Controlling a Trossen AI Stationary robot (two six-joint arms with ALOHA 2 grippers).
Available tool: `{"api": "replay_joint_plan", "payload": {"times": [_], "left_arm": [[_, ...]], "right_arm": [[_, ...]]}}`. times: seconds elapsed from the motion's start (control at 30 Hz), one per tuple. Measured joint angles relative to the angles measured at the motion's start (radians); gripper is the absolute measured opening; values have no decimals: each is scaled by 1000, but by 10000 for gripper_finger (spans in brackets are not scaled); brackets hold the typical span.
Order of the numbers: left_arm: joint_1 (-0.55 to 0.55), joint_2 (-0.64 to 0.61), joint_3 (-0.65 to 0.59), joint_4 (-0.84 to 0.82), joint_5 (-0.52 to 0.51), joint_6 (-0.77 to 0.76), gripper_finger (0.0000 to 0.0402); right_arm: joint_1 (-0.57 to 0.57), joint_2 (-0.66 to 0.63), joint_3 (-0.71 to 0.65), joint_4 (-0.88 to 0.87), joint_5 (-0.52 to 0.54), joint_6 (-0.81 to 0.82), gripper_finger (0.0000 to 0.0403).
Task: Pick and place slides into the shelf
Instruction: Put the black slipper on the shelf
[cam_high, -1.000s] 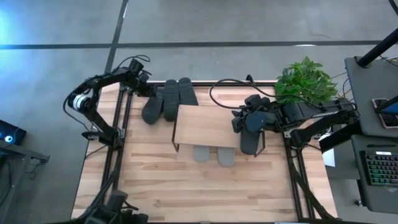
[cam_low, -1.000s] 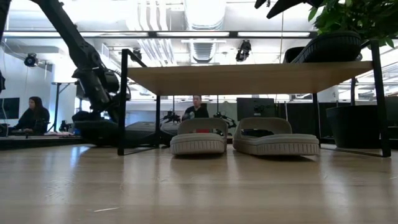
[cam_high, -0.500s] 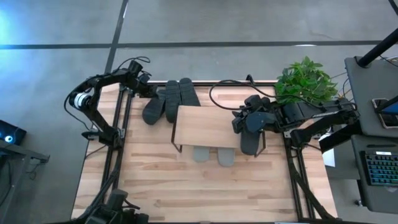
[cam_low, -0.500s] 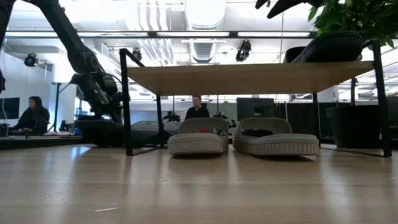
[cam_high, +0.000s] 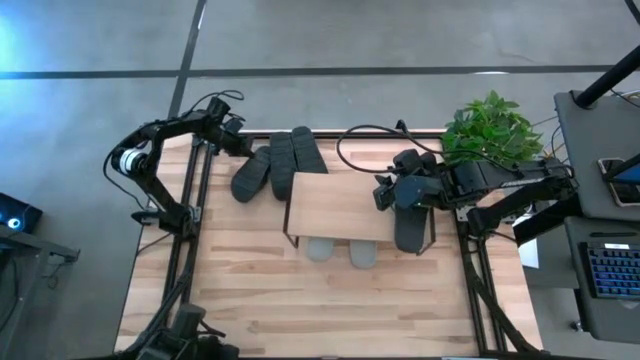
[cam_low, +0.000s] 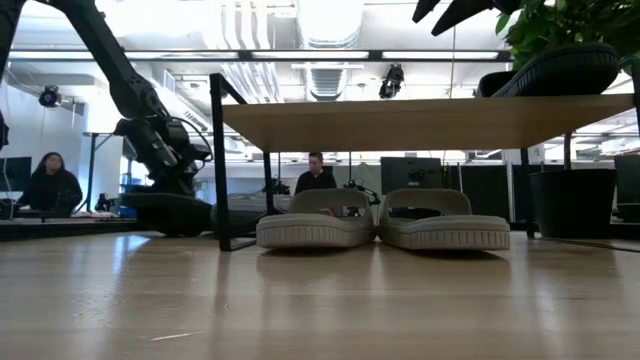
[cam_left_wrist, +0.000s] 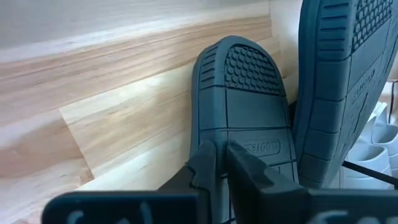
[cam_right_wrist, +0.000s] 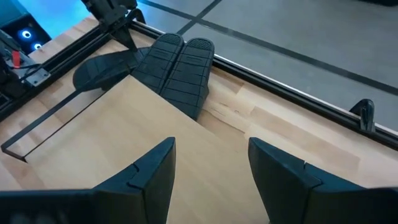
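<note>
A: High view. Where are the slides relative to the shelf (cam_high: 335, 205)?

B: Three dark slides (cam_high: 275, 165) lie at its far-left corner; two light slides (cam_high: 340, 250) sit under it; one dark slide (cam_high: 410, 228) lies at its right end.

A: Left wrist view?

B: Left gripper (cam_left_wrist: 217, 163) is shut empty over a dark slide's sole. The thin hold may slip.

A: Right wrist view?

B: Right gripper (cam_right_wrist: 208, 167) is spread over the shelf, holding nothing; descending could shove it.

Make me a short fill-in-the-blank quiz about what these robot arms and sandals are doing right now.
1. The two light grey slides sit ___ the shelf's top board.
2. The left gripper has its jaws ___ over a dark slide.
3. The right gripper, above the shelf's top board, has its jaws ___.

Missing words: under; shut; open
</note>
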Motion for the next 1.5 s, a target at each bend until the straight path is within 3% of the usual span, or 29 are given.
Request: {"api": "replay_joint_plan", "payload": {"times": [0.3,0.67,0.9,1.03,1.27,1.5], "left_arm": [[-2,-64,45,-71,-28,2,1],[-22,-318,187,-265,-144,4,2],[-79,-444,162,-388,-238,-21,1],[-229,-500,146,-502,-450,60,6],[-622,-645,147,-588,-802,121,71],[-1001,-627,132,-759,-963,-183,137]], "right_arm": [[0,0,0,0,-4,-23,194],[0,0,0,-1,-5,-75,194],[0,0,0,-1,-8,-103,194],[0,0,0,-1,-28,-128,194],[0,0,0,-2,-85,-139,194],[0,0,0,-28,-86,-139,194]]}}
